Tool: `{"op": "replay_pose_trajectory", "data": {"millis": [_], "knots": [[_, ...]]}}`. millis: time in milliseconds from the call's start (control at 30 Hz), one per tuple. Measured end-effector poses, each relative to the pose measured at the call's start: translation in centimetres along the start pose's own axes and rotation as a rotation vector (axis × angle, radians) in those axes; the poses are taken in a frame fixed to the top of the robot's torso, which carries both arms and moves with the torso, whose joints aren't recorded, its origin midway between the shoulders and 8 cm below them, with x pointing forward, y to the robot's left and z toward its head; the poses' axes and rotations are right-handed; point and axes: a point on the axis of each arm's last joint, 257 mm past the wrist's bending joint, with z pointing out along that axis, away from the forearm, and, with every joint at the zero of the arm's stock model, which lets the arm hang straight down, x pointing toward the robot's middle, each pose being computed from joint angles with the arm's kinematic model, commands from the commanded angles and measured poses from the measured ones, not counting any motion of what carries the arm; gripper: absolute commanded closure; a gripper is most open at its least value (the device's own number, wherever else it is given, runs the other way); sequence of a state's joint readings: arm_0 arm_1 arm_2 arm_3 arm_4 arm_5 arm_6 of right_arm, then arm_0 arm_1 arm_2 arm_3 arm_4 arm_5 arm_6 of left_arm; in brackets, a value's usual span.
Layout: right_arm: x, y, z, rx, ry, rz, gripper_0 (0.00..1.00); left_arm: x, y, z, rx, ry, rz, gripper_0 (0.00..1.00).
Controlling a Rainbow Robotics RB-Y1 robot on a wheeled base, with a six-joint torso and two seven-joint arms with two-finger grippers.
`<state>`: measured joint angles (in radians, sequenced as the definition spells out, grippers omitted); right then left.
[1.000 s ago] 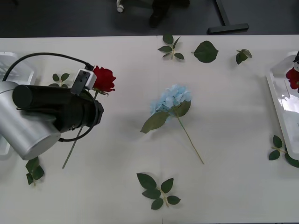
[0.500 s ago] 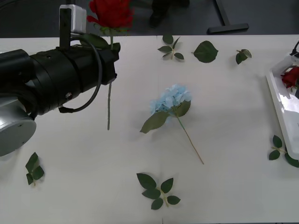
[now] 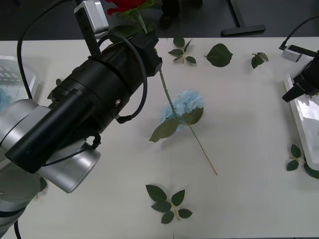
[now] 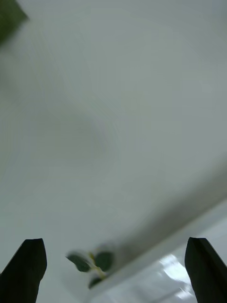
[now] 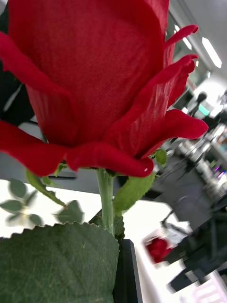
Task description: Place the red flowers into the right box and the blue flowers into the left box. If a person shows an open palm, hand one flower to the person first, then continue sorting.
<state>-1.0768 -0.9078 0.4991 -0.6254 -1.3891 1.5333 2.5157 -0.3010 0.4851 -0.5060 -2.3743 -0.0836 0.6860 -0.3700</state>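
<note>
One red rose point(image 3: 127, 6) is held clamped in the left gripper point(image 3: 142, 37), raised above the far side of the table point(image 3: 239, 199), its stem hanging over the blue hydrangea point(image 3: 183, 106) lying mid-table. Over the right box point(image 3: 299, 117), the right gripper point(image 4: 113, 270) is seen with fingers spread wide apart, gripping nothing.
</note>
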Motion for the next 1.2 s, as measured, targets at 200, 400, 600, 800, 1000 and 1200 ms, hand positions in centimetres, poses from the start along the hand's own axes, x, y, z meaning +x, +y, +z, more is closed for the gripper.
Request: {"op": "replay_pose_trajectory", "data": {"millis": [200,400,600,800,1000,1200], "knots": [[-6.2,7.6,-1.6,-0.278,-0.238,-0.082,0.15,0.9,-2.9,0.4,0.035,-0.03,-0.046,1.0],[-9.8,14.4,-2.5,-0.451,-0.375,-0.218,0.14,1.6,-4.3,0.4,0.055,-0.038,-0.165,1.0],[-11.5,19.5,-2.9,-0.581,-0.501,-0.269,0.15,1.6,-4.5,0.5,0.06,-0.054,-0.329,1.0],[-13.1,24.0,-3.1,-0.643,-0.621,-0.296,0.14,1.5,-3.4,0.9,0.032,-0.083,-0.267,1.0],[-13.9,25.9,-4.1,-0.689,-0.68,-0.288,0.14,1.6,-3.4,0.9,0.031,-0.083,-0.267,1.0],[-14.1,27.8,-4.9,-0.731,-0.681,-0.314,0.15,1.6,-3.4,0.9,0.031,-0.083,-0.267,1.0]]}}
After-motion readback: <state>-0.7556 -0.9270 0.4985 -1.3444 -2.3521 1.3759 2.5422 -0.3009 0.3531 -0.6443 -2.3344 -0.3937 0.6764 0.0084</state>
